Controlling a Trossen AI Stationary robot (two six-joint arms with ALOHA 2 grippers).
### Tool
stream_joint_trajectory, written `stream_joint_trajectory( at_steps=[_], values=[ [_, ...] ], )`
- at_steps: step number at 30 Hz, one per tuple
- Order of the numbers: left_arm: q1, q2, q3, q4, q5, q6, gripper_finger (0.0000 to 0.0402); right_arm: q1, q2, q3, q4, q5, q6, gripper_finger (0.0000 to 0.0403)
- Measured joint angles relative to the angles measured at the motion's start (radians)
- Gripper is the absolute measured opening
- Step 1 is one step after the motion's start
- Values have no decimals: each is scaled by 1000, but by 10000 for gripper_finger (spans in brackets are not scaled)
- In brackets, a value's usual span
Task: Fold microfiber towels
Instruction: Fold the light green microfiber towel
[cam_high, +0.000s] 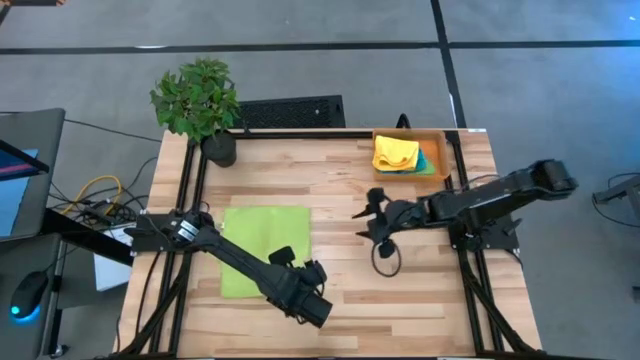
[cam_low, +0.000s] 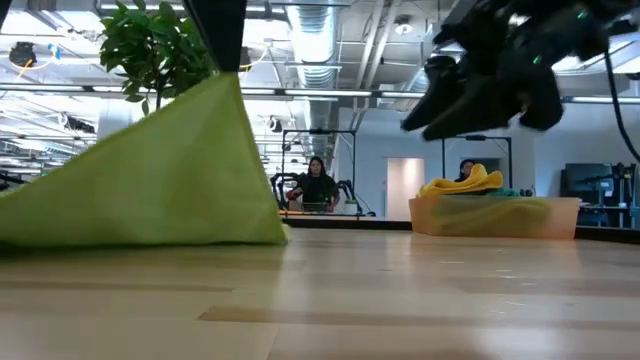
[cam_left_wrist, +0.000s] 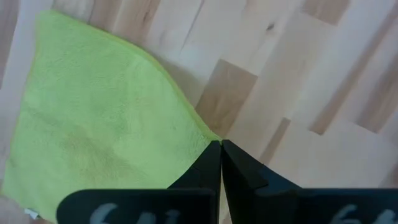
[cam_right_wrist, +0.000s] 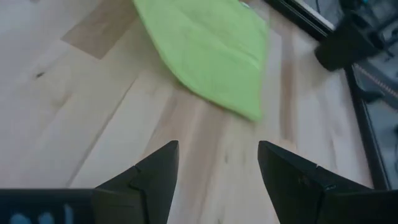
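Corner of the lime towel (cam_left_wrist: 106, 124), on the desk's (cam_high: 340, 180) left half, is clamped in the left gripper (cam_left_wrist: 221, 146) and lifted. I'd carry it straight across to the opposite edge, keeping tension. Right gripper (cam_right_wrist: 217, 165) hovers mid-desk, fingers apart, nothing held.

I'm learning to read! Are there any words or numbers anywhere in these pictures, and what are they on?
No words or numbers can be read here.
Pale marks on the left tool's dark body: cut off by the picture's edge, unreadable.
Pale mark on the right tool's body: also cut off, unreadable.
The green towel, orange tray and table show no writing.
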Motion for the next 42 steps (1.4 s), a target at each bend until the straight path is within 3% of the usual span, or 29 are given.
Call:
stream_joint_trajectory(
  at_steps=[8, 14, 29, 42],
  values=[
    [-12, 0, 21, -10, -8, -22, 0, 17, 232, 3, 301, -127, -98, 244],
    [-11, 0, 21, -16, -33, -22, 0, 39, 377, 65, 418, -196, -158, 244],
    [-11, 0, 21, -22, -41, -49, 0, 39, 664, 295, 456, -204, -221, 244],
    [-27, -2, 151, -93, -22, -61, 0, 19, 750, 360, 442, -203, -211, 244]
  ],
)
